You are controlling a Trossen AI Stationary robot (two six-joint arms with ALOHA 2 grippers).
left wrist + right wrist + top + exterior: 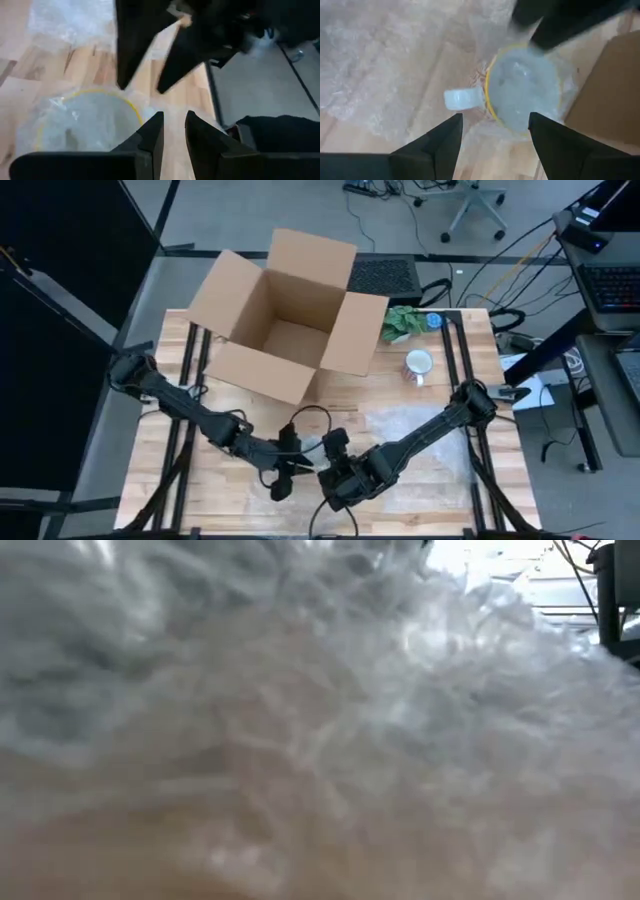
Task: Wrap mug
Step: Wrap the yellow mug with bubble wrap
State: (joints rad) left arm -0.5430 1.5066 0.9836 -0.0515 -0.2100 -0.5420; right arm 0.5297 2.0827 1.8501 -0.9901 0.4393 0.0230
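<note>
A: Where is the mug (pixel 522 92) shown?
B: Near the table's front, between both grippers. Bubble wrap (pixel 375 65) is laid over its mouth, probably so that it can be folded round.
A: And the jaws?
B: The right gripper (pixel 496 117) is spread wide above it. The left gripper (pixel 174 116) is narrowly parted and holds nothing. The cardboard box (pixel 285 340) is shown open, with nothing inside.
</note>
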